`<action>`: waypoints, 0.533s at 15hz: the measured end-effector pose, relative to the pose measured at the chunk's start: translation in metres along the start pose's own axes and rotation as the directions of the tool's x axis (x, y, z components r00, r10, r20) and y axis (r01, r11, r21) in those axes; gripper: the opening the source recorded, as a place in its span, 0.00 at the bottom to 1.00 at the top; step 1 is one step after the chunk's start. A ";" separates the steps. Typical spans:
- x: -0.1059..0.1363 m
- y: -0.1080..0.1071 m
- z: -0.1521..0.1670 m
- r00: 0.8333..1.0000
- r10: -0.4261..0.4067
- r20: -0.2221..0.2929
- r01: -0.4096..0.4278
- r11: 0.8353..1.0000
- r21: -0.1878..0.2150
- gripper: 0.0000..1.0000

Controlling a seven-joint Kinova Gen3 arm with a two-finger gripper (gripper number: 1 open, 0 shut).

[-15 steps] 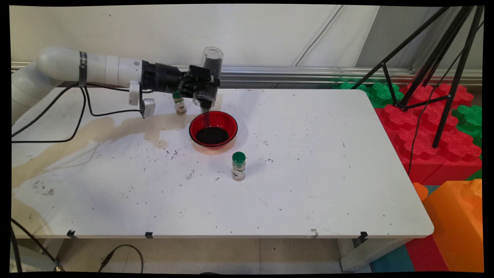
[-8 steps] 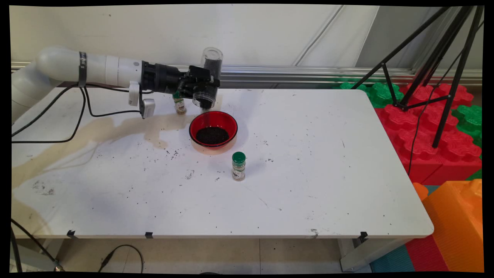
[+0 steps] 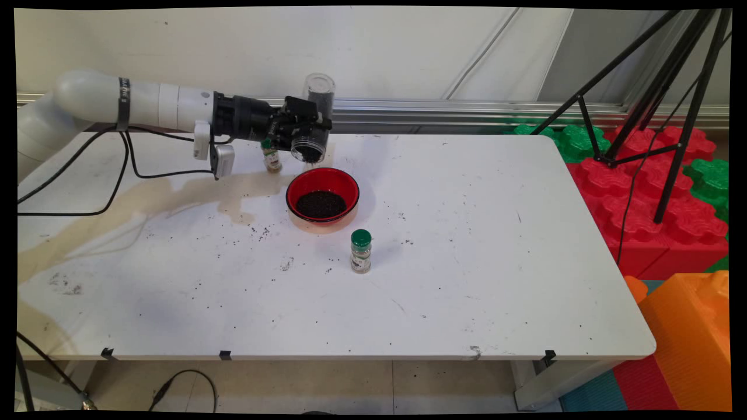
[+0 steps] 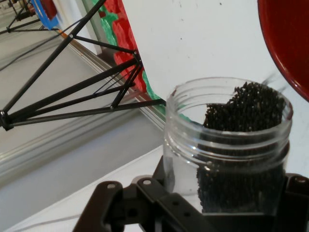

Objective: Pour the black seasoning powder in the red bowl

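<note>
My gripper [image 3: 309, 129] is shut on a clear plastic jar [image 3: 316, 119] partly filled with black grains, held tilted with its open mouth facing down and toward the camera, just above the far rim of a red bowl [image 3: 323, 199]. The bowl holds a pile of the same black grains. In the hand view the jar [image 4: 227, 145] sits between the fingers, grains piled up to its mouth, and the red bowl's rim [image 4: 285, 48] curves in at the right. A small green-capped spice jar [image 3: 271, 155] stands behind the gripper; another [image 3: 361, 251] stands in front of the bowl.
The white table [image 3: 467, 262] bears the arm's tan shadow at the left and scattered black grains. Black cables hang from the arm. A black tripod [image 3: 653, 105] and red, green and orange foam blocks [image 3: 653, 192] stand to the right of the table.
A stream of grains was falling from the jar into the bowl a second ago; it has stopped, and the jar has tipped back slightly, its mouth lifted.
</note>
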 end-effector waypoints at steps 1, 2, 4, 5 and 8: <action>0.000 0.000 0.000 1.000 -0.009 0.000 0.009 1.000 0.000 0.00; 0.000 0.000 0.000 1.000 -0.021 -0.001 0.021 1.000 0.001 0.00; 0.000 -0.001 0.000 0.999 -0.044 -0.002 0.044 0.999 0.002 0.00; 0.000 -0.001 -0.001 0.998 -0.062 -0.004 0.062 0.998 0.003 0.00; 0.001 -0.002 -0.001 0.992 -0.125 -0.008 0.125 0.992 0.007 0.00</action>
